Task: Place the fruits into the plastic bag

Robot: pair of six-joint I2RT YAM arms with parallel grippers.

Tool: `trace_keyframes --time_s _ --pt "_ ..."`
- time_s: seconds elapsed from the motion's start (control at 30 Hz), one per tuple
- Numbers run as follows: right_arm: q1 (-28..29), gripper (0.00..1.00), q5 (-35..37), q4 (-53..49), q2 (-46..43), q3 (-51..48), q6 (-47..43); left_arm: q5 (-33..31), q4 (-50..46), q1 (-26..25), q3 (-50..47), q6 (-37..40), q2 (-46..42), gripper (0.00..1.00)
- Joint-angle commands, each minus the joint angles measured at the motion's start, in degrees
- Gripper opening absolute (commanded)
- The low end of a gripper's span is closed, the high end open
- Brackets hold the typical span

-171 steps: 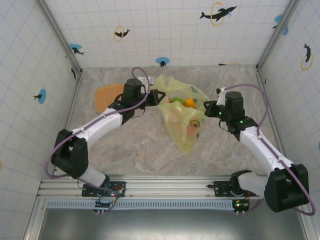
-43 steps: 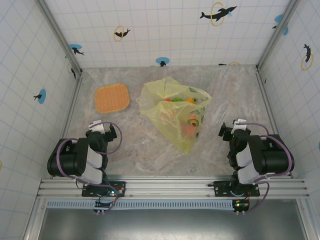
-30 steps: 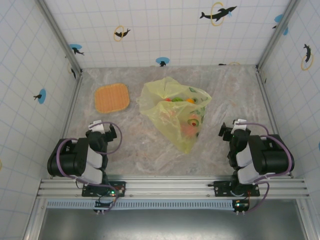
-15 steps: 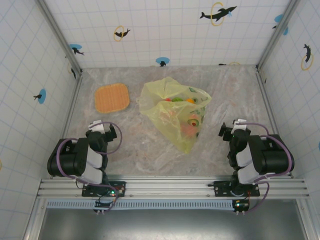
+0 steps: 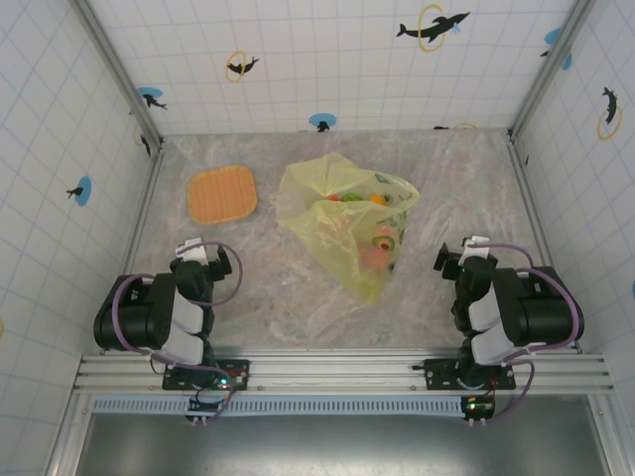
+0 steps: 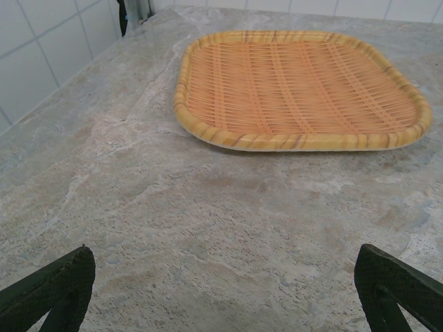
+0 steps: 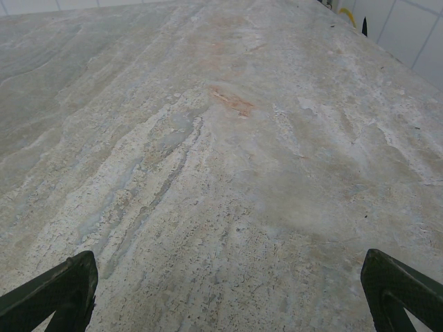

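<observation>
The small rounded toy fruits (image 5: 375, 202) (orange, green, pinkish) lie inside the crinkly translucent yellow-green plastic bag (image 5: 308, 203), mid-desk (image 5: 268, 288), near the flat orange woven tray (image 5: 222, 194). Both arms sit folded at the near edge, left jaws and right jaws spread wide, holding nothing. The task looks done, so any further move should steer clear of the bag's loose mouth.

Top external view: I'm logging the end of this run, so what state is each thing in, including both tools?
plastic bag: lying crumpled on the table, held by neither tool
fruits: inside the plastic bag, showing through it
woven tray: flat on the table, nothing on it
left tool: open, holding nothing, low near its base
right tool: open, holding nothing, low near its base
</observation>
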Motion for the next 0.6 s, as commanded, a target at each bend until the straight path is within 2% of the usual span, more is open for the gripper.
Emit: trace_keyframes --time_s 0.0,0.57 --pt "-0.17 1.00 -0.02 3.29 -0.45 -1.25 0.26 0.81 2.39 0.48 -0.51 -0.80 0.16 0.98" --pt "-0.15 1.00 0.02 3.24 -0.45 -1.25 0.21 0.98 2.12 0.45 -0.34 -0.89 0.17 0.98"
